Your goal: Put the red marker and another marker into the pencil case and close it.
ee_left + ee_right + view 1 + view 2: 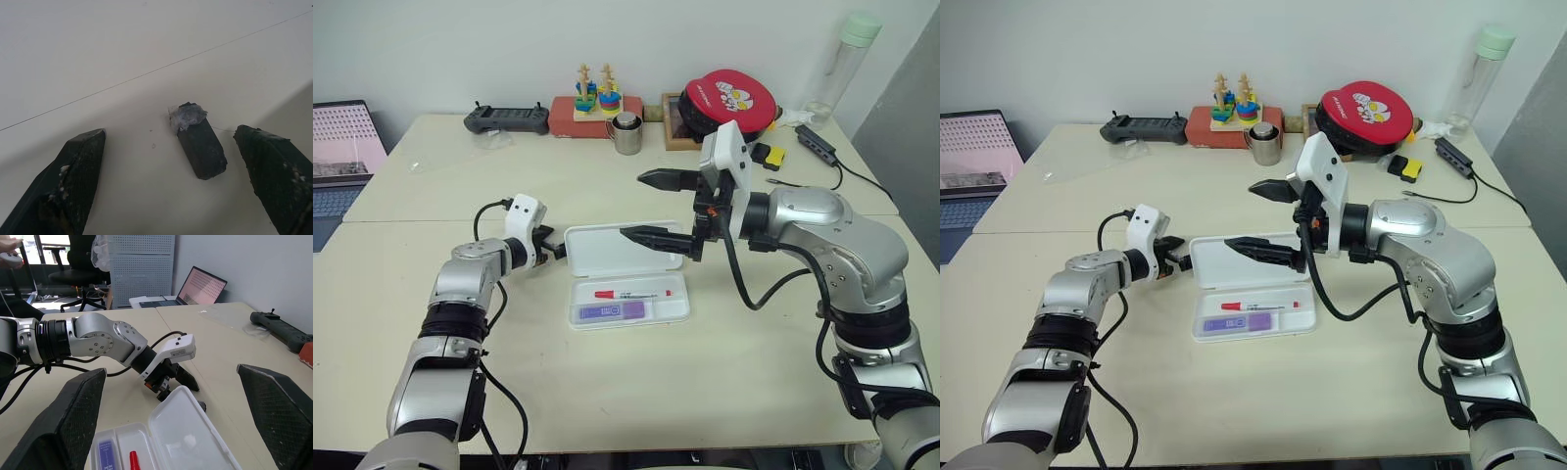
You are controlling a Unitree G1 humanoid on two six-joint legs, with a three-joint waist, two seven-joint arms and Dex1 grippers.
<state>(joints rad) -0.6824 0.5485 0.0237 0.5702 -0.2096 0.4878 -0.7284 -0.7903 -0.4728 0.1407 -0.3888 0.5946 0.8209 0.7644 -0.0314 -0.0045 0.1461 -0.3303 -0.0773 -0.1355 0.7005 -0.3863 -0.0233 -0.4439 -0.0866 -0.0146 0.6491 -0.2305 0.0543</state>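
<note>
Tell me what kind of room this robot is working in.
Probably an office or lab. A laptop sits open on the pale table, wheeled office chairs stand behind it, and a handheld controller lies near toys and a water bottle by the wall.

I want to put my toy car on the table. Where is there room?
Bare tabletop lies in front of the open pencil case. More lies between the laptop and the metal cup. The back edge is crowded: controller, stacking toy, red pouch.
</note>
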